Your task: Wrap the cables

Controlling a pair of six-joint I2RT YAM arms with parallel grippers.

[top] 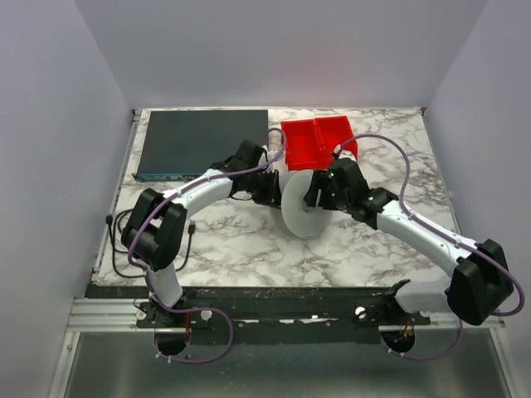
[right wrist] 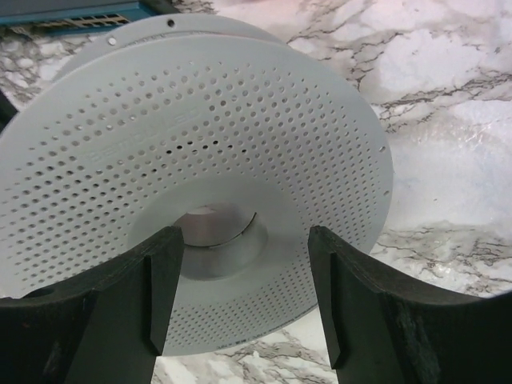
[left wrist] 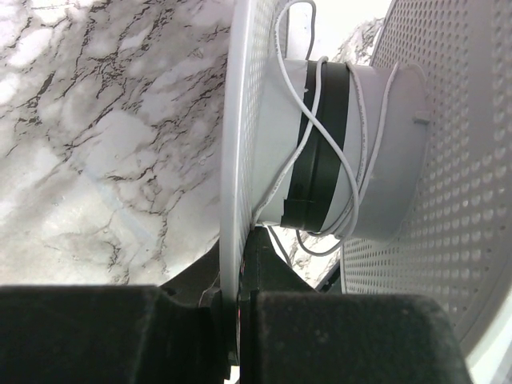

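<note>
Two arms meet at a white perforated spool that stands on edge near the middle of the marble table. In the left wrist view, the left gripper is clamped nearly closed on the thin rim of one flange, which runs up between its black fingers. The cables are a thin white wire lying in a few loose, crossing loops around the pale hub between the two flanges. They pass over a black band that circles the hub; one loop sags below the hub and a strand leaves at the top of the frame. The right gripper stands wide apart facing the outer flange, its fingers on either side of the central recess, gripping nothing. Whether they touch the flange I cannot tell. In the top view, red bins sit just above the spool, a dark flat box lies at upper left, and black cords trail along the left edge.
</note>
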